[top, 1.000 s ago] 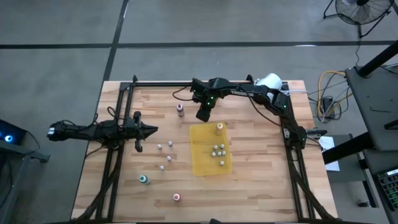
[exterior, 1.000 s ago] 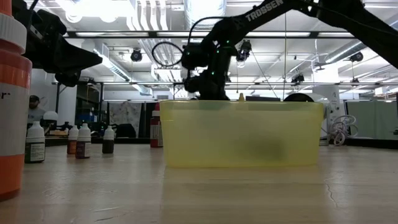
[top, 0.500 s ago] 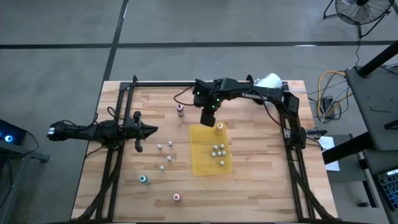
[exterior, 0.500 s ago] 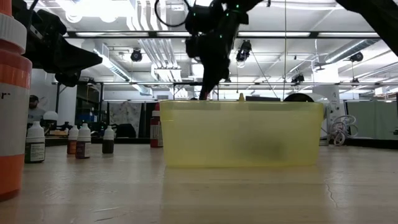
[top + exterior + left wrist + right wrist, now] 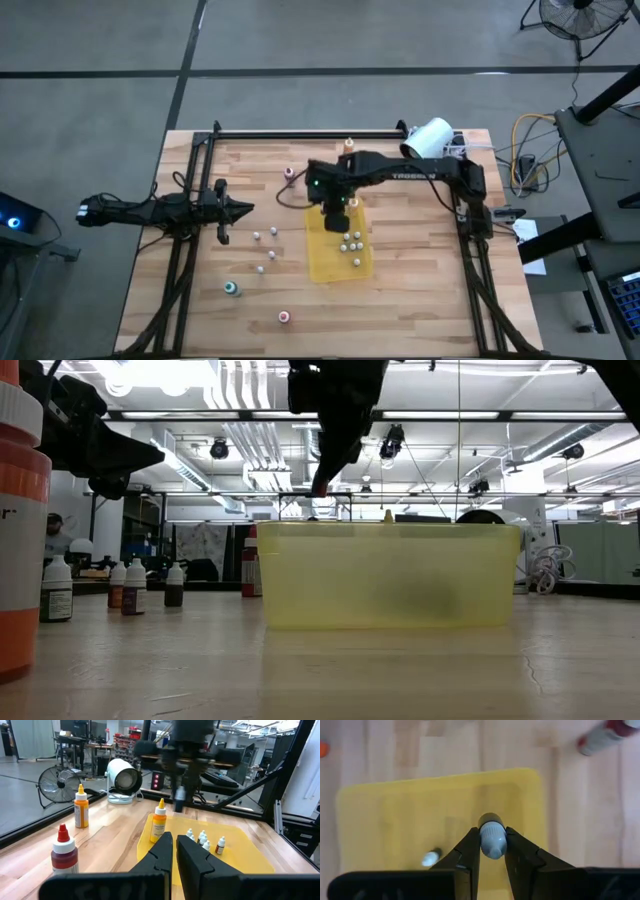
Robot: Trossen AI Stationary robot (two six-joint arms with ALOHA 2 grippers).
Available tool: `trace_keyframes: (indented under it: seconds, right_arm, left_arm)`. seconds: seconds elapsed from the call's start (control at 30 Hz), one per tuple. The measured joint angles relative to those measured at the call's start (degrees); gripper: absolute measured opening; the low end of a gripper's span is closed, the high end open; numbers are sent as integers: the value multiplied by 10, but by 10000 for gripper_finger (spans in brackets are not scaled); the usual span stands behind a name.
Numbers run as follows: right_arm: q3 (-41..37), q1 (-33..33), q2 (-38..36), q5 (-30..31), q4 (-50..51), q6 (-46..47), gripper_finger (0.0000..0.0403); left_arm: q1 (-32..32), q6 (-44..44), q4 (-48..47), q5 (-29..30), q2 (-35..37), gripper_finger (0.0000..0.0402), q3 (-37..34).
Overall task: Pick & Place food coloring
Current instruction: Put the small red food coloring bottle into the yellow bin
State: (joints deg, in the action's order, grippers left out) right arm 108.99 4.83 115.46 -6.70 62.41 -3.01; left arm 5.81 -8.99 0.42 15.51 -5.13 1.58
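Note:
My right gripper (image 5: 335, 213) hangs over the far part of the yellow tray (image 5: 322, 262), shut on a tiny food coloring bottle (image 5: 492, 840) with a whitish-grey top. In the tray stand an orange-topped bottle (image 5: 353, 203) and several tiny bottles (image 5: 350, 241). More food coloring stands on the wood: a maroon-topped bottle (image 5: 290, 172), an orange one (image 5: 348, 145), tiny ones (image 5: 266, 240), a teal one (image 5: 231, 288) and a pink one (image 5: 284, 317). My left gripper (image 5: 246, 208) waits shut at the table's left. My right gripper pinches the tiny bottle by its two sides (image 5: 483, 836) between its two fingers (image 5: 468, 848). The fingers come from above, pointing steeply down. The bottle's rounded whitish-grey top faces up along the fingers. The bottle (image 5: 320, 487) is lifted clear, above the tray's rim (image 5: 390, 528).
A white cylinder-shaped device (image 5: 430, 135) lies at the far right corner. Black frame rails (image 5: 180, 260) run along the table's left, right and far sides. A large orange bottle (image 5: 20, 510) stands close to the low camera.
My right gripper, still shut on the tiny bottle, has moved from the table's far side toward the near edge and up, coming over the yellow tray. It has rolled somewhat on the way. The bottle stays clear of the table.

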Motion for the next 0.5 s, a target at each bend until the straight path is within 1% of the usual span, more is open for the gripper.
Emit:
trace_keyframes:
  seconds: [0.27,0.5]
  right_arm:
    - [-17,-41,0,0,-8,29,61]
    - [-103,-69,-38,0,-88,82,61]
  left_arm:
    - [0,0,0,0,0,0,0]
    - [0,0,0,0,0,0,0]
